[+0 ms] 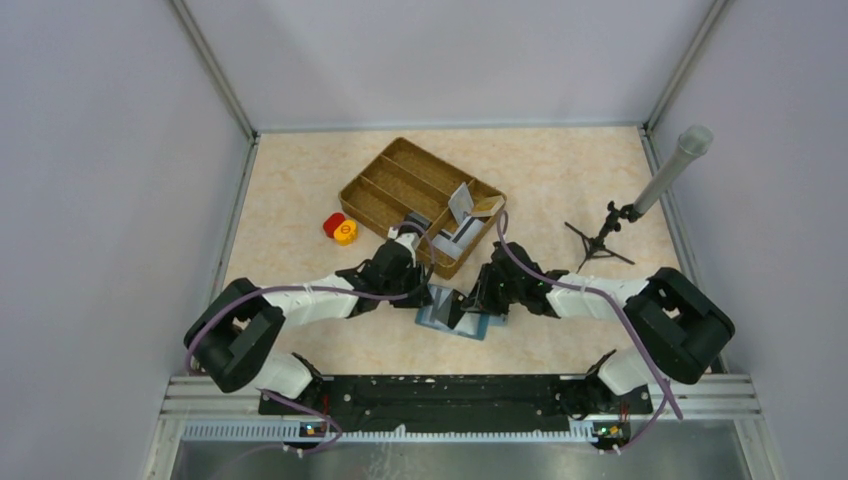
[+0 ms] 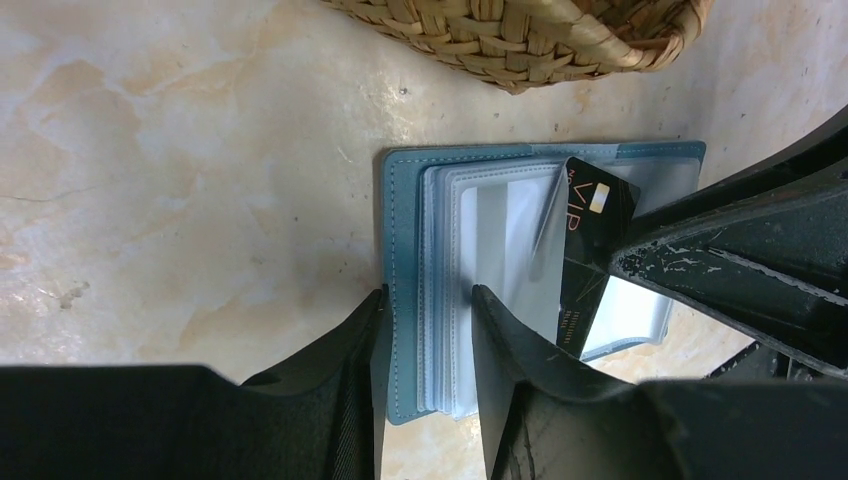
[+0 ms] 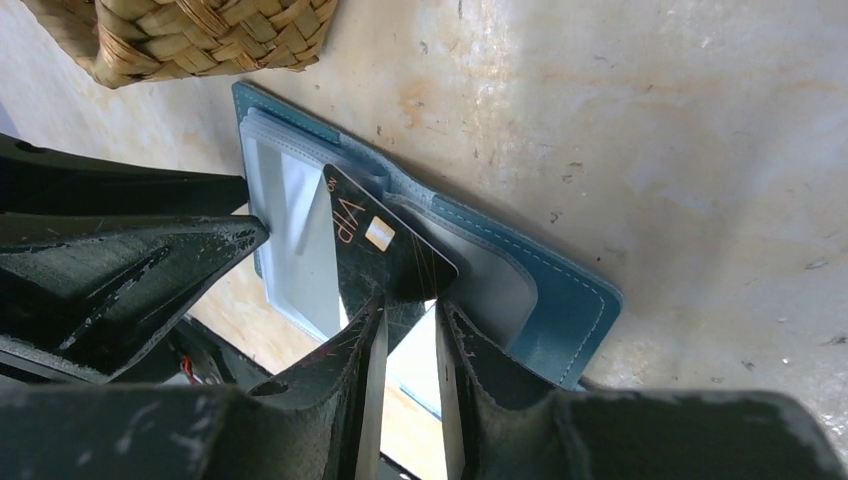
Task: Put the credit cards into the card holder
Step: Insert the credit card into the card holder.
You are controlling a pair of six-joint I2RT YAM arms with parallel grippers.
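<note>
The teal-blue card holder (image 1: 478, 326) lies open on the table between my two arms, its clear sleeves fanned out (image 2: 405, 220) (image 3: 560, 300). My left gripper (image 1: 430, 292) (image 2: 428, 295) is part open over its left cover and the stack of sleeves. A black VIP credit card (image 2: 590, 215) (image 3: 375, 235) stands partly inside a sleeve. Its lower corner sits between the tips of my right gripper (image 1: 480, 296) (image 3: 410, 305), whose jaws show a narrow gap. More pale credit cards (image 1: 462, 205) lean in the tray.
A brown woven divided tray (image 1: 385, 185) (image 2: 520, 40) (image 3: 190, 35) stands just behind the card holder. Red and yellow round pieces (image 1: 340, 228) lie left of it. A small black tripod (image 1: 600, 238) holding a grey tube (image 1: 670, 170) stands at the right.
</note>
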